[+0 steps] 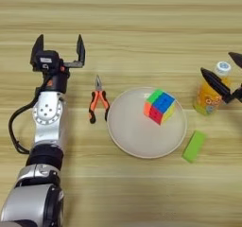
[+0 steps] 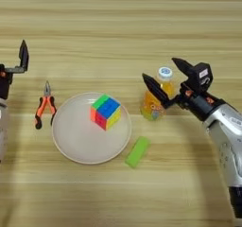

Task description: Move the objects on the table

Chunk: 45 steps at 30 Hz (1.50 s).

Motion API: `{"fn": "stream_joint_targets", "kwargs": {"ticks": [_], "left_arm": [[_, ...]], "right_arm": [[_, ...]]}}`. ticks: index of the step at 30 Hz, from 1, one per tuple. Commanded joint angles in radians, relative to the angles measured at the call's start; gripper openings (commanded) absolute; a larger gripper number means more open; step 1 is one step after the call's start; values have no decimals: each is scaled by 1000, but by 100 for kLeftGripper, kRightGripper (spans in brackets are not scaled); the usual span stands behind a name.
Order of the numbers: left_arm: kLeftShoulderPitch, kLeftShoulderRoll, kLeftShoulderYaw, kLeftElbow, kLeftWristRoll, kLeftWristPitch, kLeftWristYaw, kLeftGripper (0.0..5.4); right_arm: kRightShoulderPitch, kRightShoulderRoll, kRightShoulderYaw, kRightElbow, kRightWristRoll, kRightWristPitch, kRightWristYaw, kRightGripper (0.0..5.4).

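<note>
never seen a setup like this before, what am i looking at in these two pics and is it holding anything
Both pictures come from a two-eyed camera on a humanoid robot's head, looking down at a wooden table; they show one scene. The left gripper hangs open over bare wood, holding nothing. The right gripper has its open jaws on either side of a small orange-juice bottle, which stands upright; a firm grip isn't evident. A multicoloured puzzle cube sits on a white plate. Orange-handled pliers lie left of the plate, a green block to its right.
</note>
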Motion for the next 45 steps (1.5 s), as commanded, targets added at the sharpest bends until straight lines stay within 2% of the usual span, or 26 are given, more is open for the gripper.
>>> {"fn": "stream_joint_targets", "kwargs": {"ticks": [1,6,12,22,38,45], "left_arm": [[8,1,-4,-12,8,17,3,540],[8,0,-5,-13,8,19,3,540],[6,-1,-6,-9,8,18,2,540],[7,-3,-7,-9,10,16,2,540],[18,-9,-21,-38,6,28,-11,540],[48,0,-63,-164,-34,97,-112,540]], "right_arm": [[-13,9,12,37,-39,30,-7,537],[-26,22,29,93,-92,31,-10,537],[-33,37,36,127,-121,26,5,477],[-50,52,24,105,-122,24,7,361],[-80,32,1,24,-106,70,17,352],[-132,18,6,-16,-106,111,31,352]]}}
